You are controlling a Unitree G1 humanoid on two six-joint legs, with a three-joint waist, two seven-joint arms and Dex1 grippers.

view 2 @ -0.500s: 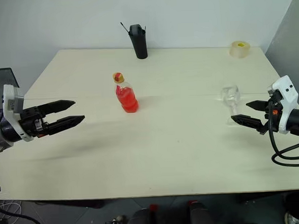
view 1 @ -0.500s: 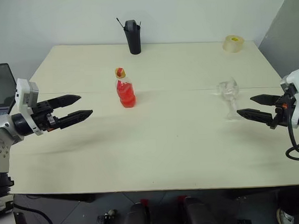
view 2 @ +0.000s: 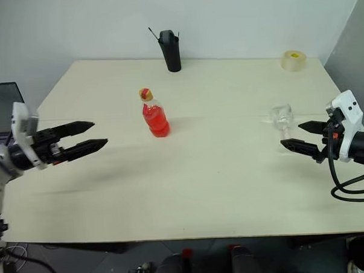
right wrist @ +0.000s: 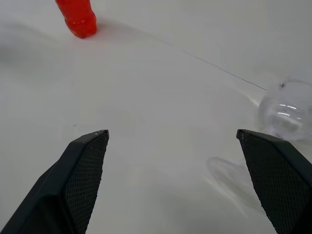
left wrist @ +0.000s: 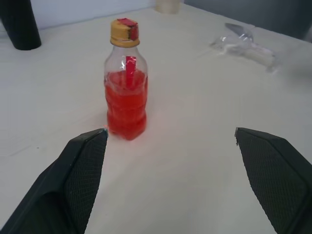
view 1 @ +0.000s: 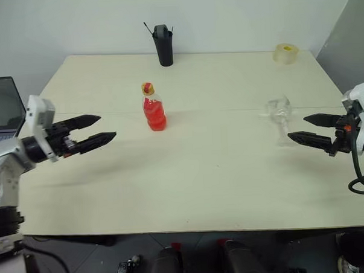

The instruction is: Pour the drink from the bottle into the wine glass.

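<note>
with both claws spread wide and holding nothing, the capped bottle (view 1: pixel 153 107) of red drink (left wrist: pixel 126 105), upright mid-table ahead of the left gripper (view 1: pixel 107 128), is best clasped squarely at its waist, while the wine glass (view 1: pixel 279 116) beside the right gripper (view 1: pixel 297 127) is steadied.

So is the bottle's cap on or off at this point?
On. The bottle stands upright on the table with its yellow-red cap seated on the neck, and the drink fills roughly its lower half.
</note>
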